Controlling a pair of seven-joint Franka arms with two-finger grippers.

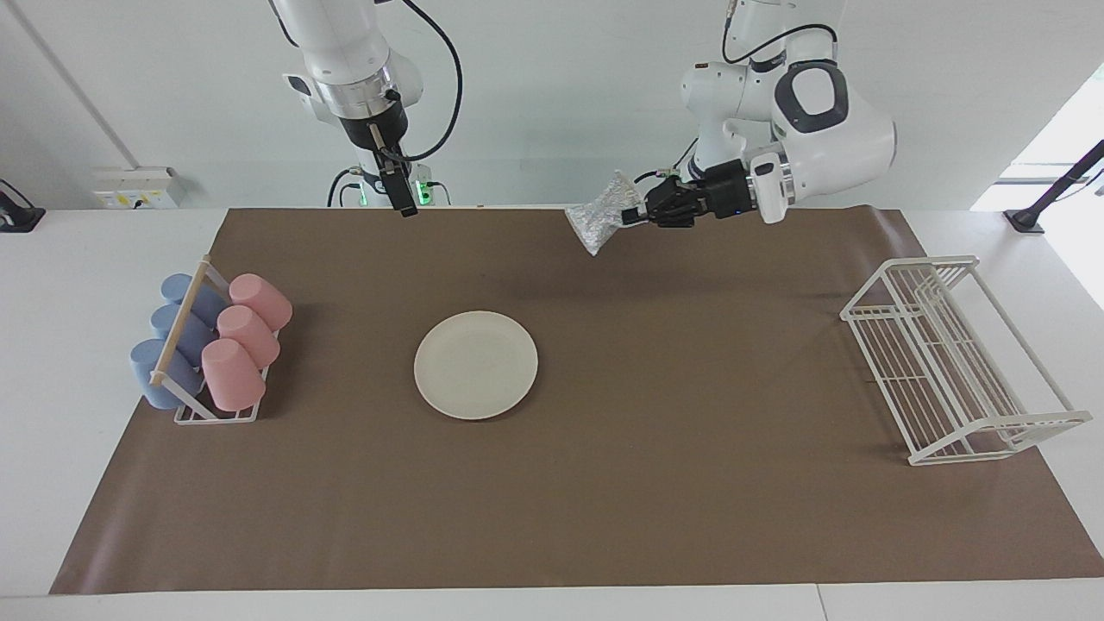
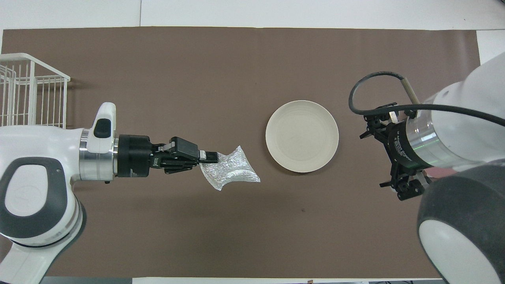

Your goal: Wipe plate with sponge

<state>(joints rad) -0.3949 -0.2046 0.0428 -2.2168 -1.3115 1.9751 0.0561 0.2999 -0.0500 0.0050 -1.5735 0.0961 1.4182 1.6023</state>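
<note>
Brown paper covers the white tabletop (image 1: 52, 285) almost edge to edge, and at the middle of the frame sits the cream-white plate (image 1: 475, 365), flat and bare, with mat showing all round it. Up top, right of centre in the facing view, the left hand (image 1: 636, 212) is in the air over the mat, reaching sideways with its fingertips pinched tight on one edge of the silvery sponge (image 1: 600, 216); the crinkled lump hangs off the tips, clear of the surface and well apart from the plate. From overhead that sponge (image 2: 230, 173) shows just left of the plate (image 2: 302, 136), no overlap between them. The right hand (image 1: 402, 205) hangs at the upper left of centre, raised, pointing down, jaws spread wide and holding nothing. At the left edge a small rack (image 1: 214, 412) holds blue cups (image 1: 159, 373) and pink cups (image 1: 233, 373) lying on their sides; at the right edge stands a white wire dish rack (image 1: 953, 362).
</note>
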